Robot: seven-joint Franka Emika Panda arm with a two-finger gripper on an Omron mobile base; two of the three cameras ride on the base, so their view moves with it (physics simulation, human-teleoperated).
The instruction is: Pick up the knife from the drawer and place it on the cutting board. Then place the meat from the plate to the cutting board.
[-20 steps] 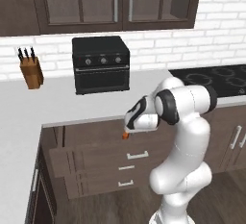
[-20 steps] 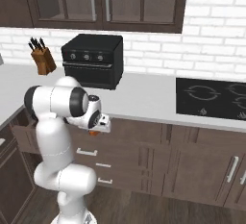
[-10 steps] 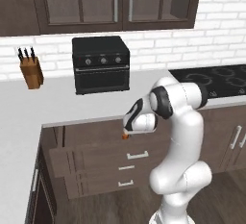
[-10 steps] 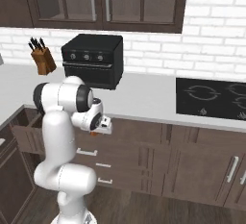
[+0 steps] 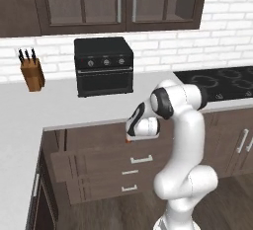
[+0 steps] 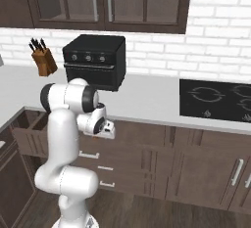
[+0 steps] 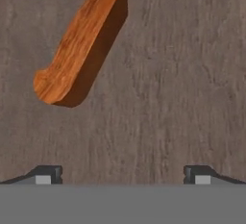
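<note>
The knife lies flat on the drawer floor (image 7: 182, 74) in the hand view, its orange handle (image 7: 79, 40) running from the upper middle down to the left, with only a sliver of grey blade at the top edge. My gripper (image 7: 122, 174) is open and looks straight down, its fingertips (image 7: 45, 174) apart and just below the handle's butt, holding nothing. From the left base view, the hand (image 5: 141, 127) is bent down over the pulled-out drawer (image 5: 89, 160). The cutting board, the plate and the meat are out of view.
A black toaster oven (image 5: 104, 66) and a wooden knife block (image 5: 32, 71) stand on the grey counter (image 5: 49, 105). A black cooktop (image 6: 215, 97) lies to the right. Closed drawers (image 6: 105, 171) sit below the open one.
The hand has sunk a little lower and to the left, toward the open drawer. The gripper holds nothing.
</note>
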